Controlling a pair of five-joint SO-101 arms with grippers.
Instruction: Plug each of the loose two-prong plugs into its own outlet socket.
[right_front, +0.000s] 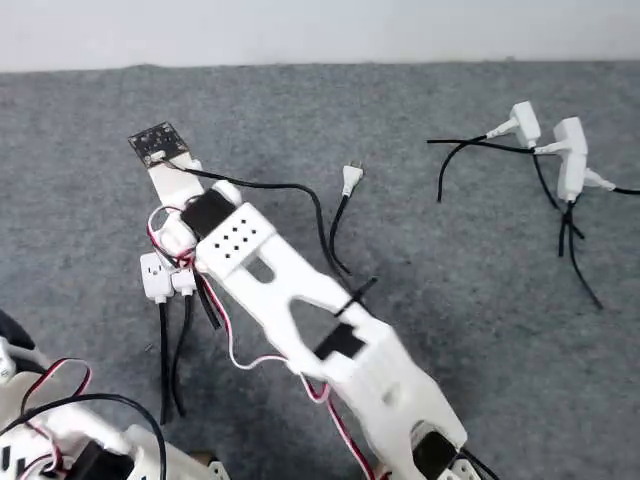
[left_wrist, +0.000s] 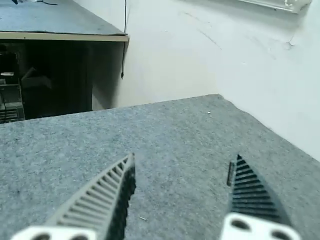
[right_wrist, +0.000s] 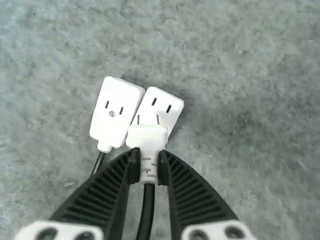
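Toward the left edge of the tabletop (right_front: 470, 330), items as found:

1. Right gripper (right_wrist: 146, 159): closed on the held plug (right_wrist: 146, 140). You had it pinched by the ribbed neck just behind the head, cord trailing back between the fingers. That grip left the prongs free and pointing forward.
2. Two-slot socket (right_wrist: 160, 111): lying face-up on the felt directly under the prongs. The prongs sat short of its slots and not yet in them. By my reading this was the lining-up step before the push.
3. Grounded socket (right_wrist: 116, 111): touching item 2 side by side, unoccupied. It lay close enough that a sideways nudge could shift both.
4. Left gripper (left_wrist: 182, 185): fingers spread wide, holding nothing, above bare felt. I judged it parked out of the way, though it was free to brace a socket.
5. Loose plug (right_front: 351, 178): mid-tabletop toward the far edge, on its black cord, untouched, awaiting its turn.
6. White cluster (right_front: 560, 150): plugs and sockets near the far right corner. Whether they were mated I could not tell.
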